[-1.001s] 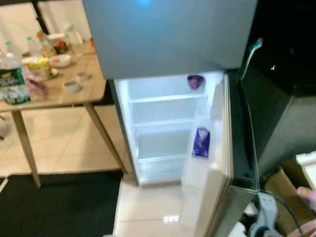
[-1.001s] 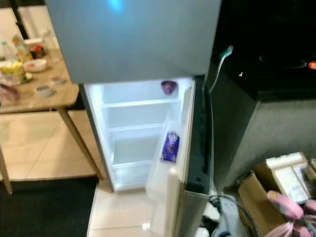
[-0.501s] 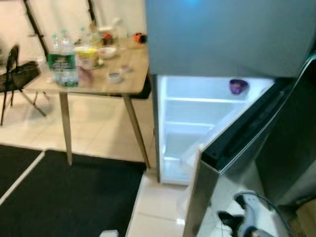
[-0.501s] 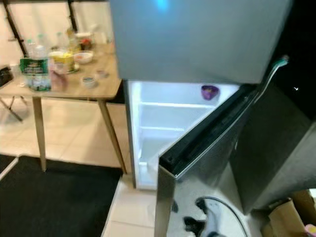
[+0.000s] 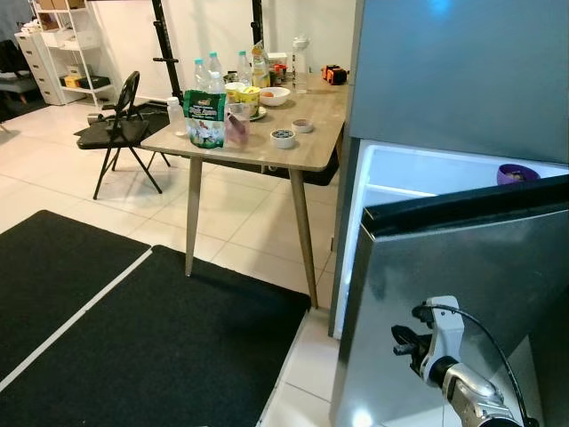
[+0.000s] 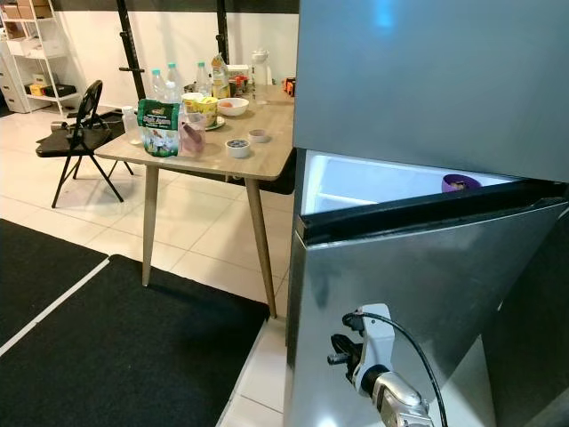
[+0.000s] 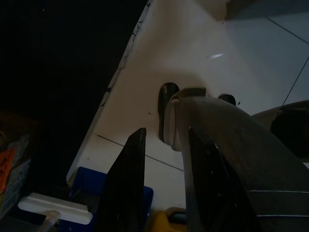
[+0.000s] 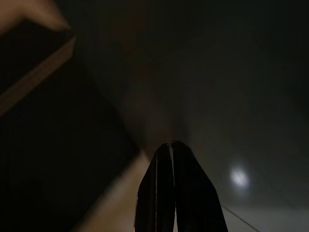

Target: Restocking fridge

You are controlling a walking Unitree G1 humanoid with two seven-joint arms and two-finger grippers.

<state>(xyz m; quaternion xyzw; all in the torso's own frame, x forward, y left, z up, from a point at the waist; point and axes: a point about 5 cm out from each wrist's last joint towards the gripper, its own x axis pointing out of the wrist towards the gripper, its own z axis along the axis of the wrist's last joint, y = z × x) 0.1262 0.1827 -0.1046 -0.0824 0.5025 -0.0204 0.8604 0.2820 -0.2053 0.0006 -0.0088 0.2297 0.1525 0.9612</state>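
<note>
Far left, a black folding chair [image 5: 120, 116] stands on pale tile, with white shelving [image 5: 67, 53] behind it against the wall. Nearer the camera, a black mat [image 5: 133, 347] spreads across the floor. Moving right, the wooden bench [image 5: 258, 147] is crowded: a green-and-white pouch near its front edge, a pinkish cup [image 5: 236, 124] just beside that, two small dishes [image 5: 283, 137] further along, and a white bowl [image 5: 274, 96] among bottles and jars toward the back. Just beside the bench comes the fridge [image 5: 444, 71], its upper door a flat grey panel, the lower compartment lit up bright white. A purple bowl [image 5: 517, 174] sits on the top shelf inside, at the right. The lower fridge door [image 5: 453, 285] is swung partway across the opening, its dark top edge running just below that bowl. In front of that door is the right arm's silver wrist, cable looping off it. In the wrist view the right end effector [image 8: 171, 159] has its two black fingers pressed together, nothing between them, in deep shadow. The left end effector [image 7: 164, 145] hangs over pale floor tile, fingers slightly parted and empty.
</note>
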